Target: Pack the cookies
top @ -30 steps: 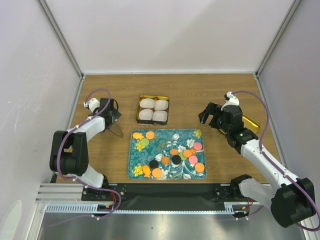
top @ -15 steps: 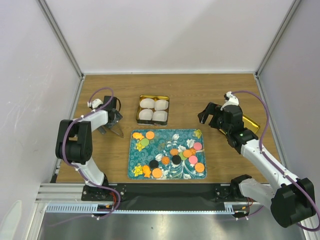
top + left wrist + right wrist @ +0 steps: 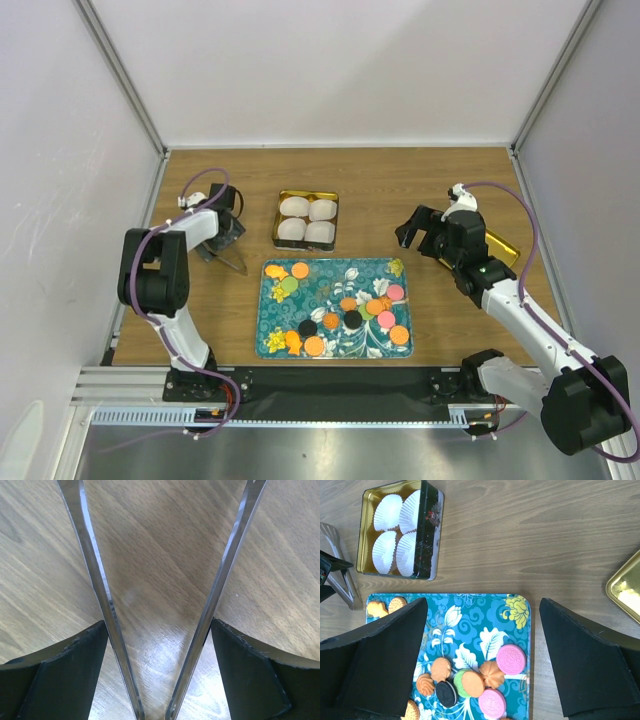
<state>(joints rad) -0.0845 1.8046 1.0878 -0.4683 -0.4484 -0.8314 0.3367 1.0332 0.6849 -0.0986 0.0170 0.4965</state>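
Note:
Several cookies (image 3: 352,318) in orange, pink, black and green lie on a blue floral tray (image 3: 330,275); the right wrist view shows some (image 3: 510,659) on that tray (image 3: 475,615). My left gripper (image 3: 222,232) is low over the table left of the tray, its fingers (image 3: 60,675) pressed on both arms of metal tongs (image 3: 97,580), which lie spread on the wood (image 3: 232,262). My right gripper (image 3: 422,230) hovers open and empty above the tray's far right corner, jaws wide apart (image 3: 482,640).
A gold tin (image 3: 276,222) with four white paper cups stands behind the tray, also in the right wrist view (image 3: 431,535). Its gold lid (image 3: 503,248) lies at the right under my right arm (image 3: 625,587). Enclosure walls ring the table.
My left arm's elbow has folded in toward the tongs while the gripper stayed at them. The right arm and the cookies have barely moved.

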